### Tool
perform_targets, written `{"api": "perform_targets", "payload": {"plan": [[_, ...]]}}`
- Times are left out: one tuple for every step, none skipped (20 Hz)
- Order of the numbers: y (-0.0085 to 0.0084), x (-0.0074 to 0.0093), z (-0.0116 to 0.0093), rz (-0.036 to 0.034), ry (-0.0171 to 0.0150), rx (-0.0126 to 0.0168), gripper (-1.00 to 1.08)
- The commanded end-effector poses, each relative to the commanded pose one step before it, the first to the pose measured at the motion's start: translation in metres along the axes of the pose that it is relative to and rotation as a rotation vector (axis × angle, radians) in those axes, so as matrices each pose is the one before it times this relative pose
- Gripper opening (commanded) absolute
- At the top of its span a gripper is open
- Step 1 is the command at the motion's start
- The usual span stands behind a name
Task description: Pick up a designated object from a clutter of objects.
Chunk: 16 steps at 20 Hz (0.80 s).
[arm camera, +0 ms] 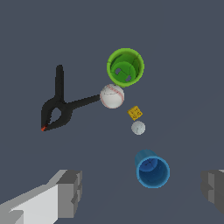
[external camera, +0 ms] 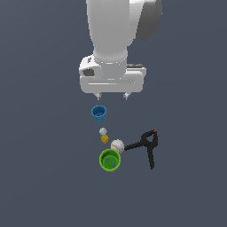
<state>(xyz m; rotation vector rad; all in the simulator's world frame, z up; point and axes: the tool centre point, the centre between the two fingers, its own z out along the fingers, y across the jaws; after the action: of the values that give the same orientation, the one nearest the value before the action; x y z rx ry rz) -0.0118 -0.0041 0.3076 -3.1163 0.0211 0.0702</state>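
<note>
While the gripper [external camera: 112,95] hangs above the clutter w/ fingers spread and nothing between them, the green cup [external camera: 110,160] stands upright on the floor, touching the baseball [external camera: 117,145]. Blue cup [external camera: 99,113] sits nearest the gripper; yellow piece [external camera: 104,139], grey piece [external camera: 103,131] lie between cups. Black clamp [external camera: 147,145] sits beside the baseball.

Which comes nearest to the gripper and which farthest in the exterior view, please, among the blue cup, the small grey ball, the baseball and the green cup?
From the gripper:
1. Blue cup, just below the fingers.
2. Small grey ball, past the blue cup.
3. Baseball, beside the clamp's handle.
4. Green cup, at the far end of the row.
</note>
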Motion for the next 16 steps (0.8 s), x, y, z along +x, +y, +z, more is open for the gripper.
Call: {"api": "perform_targets", "payload": {"plan": [[0.00001,0.00000,0.00000,0.00000,0.00000,0.00000,0.28],[-0.00024,0.00014,-0.00014,-0.00115,0.00010,-0.00033,0.28],[-0.00061,0.00041,-0.00039,-0.00318,0.00027,-0.00088,0.28],[-0.00113,0.00062,-0.00067,-0.00534,0.00049,-0.00150,0.28],[-0.00140,0.00071,-0.00089,-0.00660,0.00071,-0.00189,0.28],[-0.00120,0.00045,-0.00080,-0.00533,0.00072,-0.00159,0.28],[-0.00090,0.00014,-0.00063,-0.00355,0.00067,-0.00113,0.28],[-0.00050,-0.00013,-0.00039,-0.00151,0.00052,-0.00057,0.28],[-0.00017,-0.00014,0.00002,0.00000,0.00000,0.00000,0.28],[0.00025,-0.00001,0.00002,0.00067,0.00003,0.00016,0.28],[0.00026,0.00026,-0.00001,0.00000,0.00000,0.00000,0.28],[0.00009,0.00090,0.00051,-0.00125,-0.00113,0.00012,0.28],[0.00018,0.00106,0.00031,-0.00176,-0.00084,-0.00011,0.28],[0.00025,0.00139,0.00038,-0.00235,-0.00107,-0.00017,0.28],[0.00030,0.00169,0.00049,-0.00287,-0.00133,-0.00019,0.28],[0.00036,0.00203,0.00065,-0.00332,-0.00167,-0.00016,0.28]]}}
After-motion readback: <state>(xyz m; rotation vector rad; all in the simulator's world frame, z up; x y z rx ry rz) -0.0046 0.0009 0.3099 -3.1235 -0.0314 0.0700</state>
